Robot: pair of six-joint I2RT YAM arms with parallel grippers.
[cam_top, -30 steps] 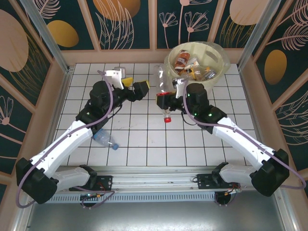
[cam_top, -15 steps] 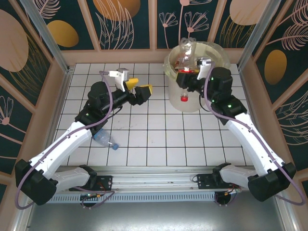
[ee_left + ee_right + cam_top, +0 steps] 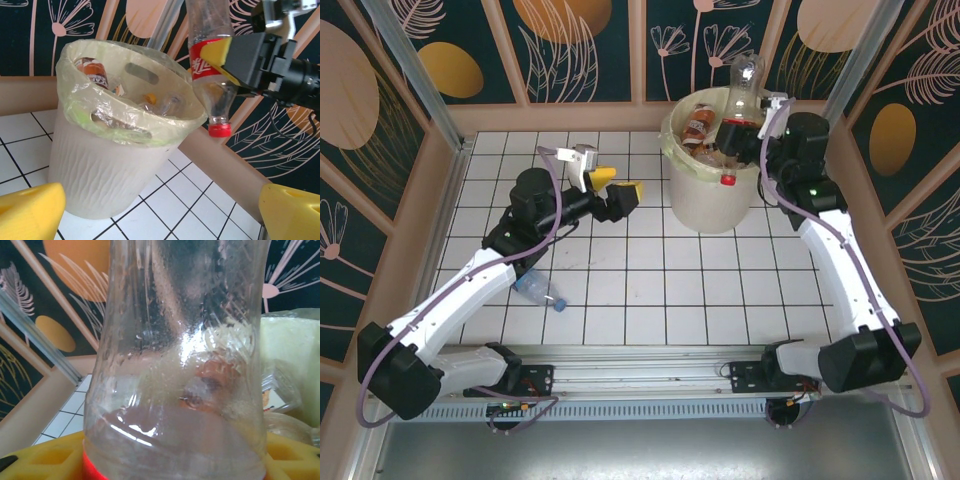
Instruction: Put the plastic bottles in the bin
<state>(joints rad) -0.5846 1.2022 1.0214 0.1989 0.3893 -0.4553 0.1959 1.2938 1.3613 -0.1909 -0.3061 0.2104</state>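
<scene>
**Upturned bottle gripped above the bin at the table's far right corner**

The white-tiled table (image 3: 620, 300) sits inside wooden rails and dark panels painted with leaves and orange discs. The bin (image 3: 705, 205), lined with a yellowish bag and holding several bottles (image 3: 698, 125), stands in the far right corner. The right gripper (image 3: 748, 122) is clamped on a red-labelled bottle (image 3: 742, 80), held neck down with its red cap (image 3: 727, 180) by the bin's rim. The right arm reaches far forward along the right edge. The left gripper (image 3: 617, 185) hangs spread wide above the far middle, facing the bin. A blue-capped bottle (image 3: 538, 288) lies toward the near left under that arm.
</scene>
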